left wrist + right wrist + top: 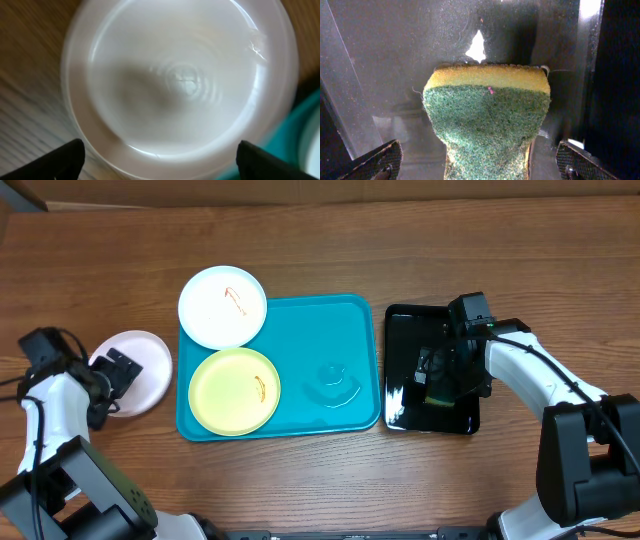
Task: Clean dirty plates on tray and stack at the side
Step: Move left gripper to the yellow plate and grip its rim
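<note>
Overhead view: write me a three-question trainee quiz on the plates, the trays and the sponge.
1. How many plates lie wholly off the turquoise tray? A none, B one, C two.
2. Fill in: the sponge lies in the ____ tray.
3. True or false: the right gripper is shut on the sponge.
Key: 1 B, the light pink plate left of the tray. 2 black tray. 3 false, its jaws stand open on either side of the sponge.

overhead: even, bright | left wrist: plate [180, 80] blurred, perhaps motion | black tray [395, 50]: glare patches
</note>
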You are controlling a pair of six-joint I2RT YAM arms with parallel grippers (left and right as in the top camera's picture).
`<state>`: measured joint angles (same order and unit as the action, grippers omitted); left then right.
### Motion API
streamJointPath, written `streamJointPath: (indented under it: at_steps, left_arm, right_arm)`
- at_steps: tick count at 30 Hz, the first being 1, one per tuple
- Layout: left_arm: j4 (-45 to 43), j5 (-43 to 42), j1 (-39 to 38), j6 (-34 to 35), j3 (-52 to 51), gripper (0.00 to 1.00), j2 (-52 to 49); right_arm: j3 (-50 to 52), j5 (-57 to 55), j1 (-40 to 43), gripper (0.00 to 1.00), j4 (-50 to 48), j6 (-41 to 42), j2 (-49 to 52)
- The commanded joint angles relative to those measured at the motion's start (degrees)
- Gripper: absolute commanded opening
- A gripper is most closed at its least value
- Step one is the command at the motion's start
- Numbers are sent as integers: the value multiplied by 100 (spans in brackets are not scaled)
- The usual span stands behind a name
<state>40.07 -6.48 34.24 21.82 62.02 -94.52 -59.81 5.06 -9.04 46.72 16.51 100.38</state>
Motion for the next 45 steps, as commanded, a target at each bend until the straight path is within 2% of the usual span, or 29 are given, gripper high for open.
streamJointPath:
  at_steps: [1, 6, 7, 9, 12, 13, 18, 22, 25, 30, 35, 37, 41, 45]
  left_arm:
    - [420, -625, -431, -326, 424, 96, 365]
    - [1368, -297, -1261, -317, 446, 97, 717]
    - [1495, -168, -1416, -315, 444, 94, 715]
    - [1558, 146, -1722, -317, 356, 84, 686]
    - [1484, 505, -2065, -313, 151, 56, 638]
    - [1438, 573, -2157, -310, 76, 52, 621]
    - [1165, 837, -2319, -299, -291, 56, 601]
    - [857, 839, -2312, -372, -590, 54, 597]
    - [564, 831, -2312, -387, -846, 47, 590]
    - [328, 793, -2315, -385, -1228, 45, 577]
    - [48, 789, -2312, -382, -1515, 29, 577]
    - [-31, 667, -2319, -382, -1563, 24, 577]
    - [-66, 273, -2321, -450, -1574, 24, 577]
    - [-138, -498, -2396, -822, -1576, 24, 577]
  right_arm:
    - [28, -52, 7, 100, -17, 15, 35]
    - [28, -28, 7, 100, -46, 17, 35]
    - [28, -28, 7, 100, -90, 17, 35]
    - [28, 37, 7, 100, -122, 15, 35]
    - [28, 33, 7, 100, -127, 15, 35]
    - [28, 35, 7, 100, -127, 15, 35]
    - [28, 37, 7, 100, -125, 17, 35]
    - [28, 35, 7, 100, -127, 15, 35]
    - [28, 37, 7, 100, -164, 17, 35]
    - [28, 35, 7, 100, -315, 15, 35]
    - [28, 35, 7, 100, -319, 15, 35]
    - [28, 35, 7, 100, -317, 15, 35]
    - [28, 35, 7, 100, -317, 15, 35]
    - [28, 35, 7, 100, -317, 15, 35]
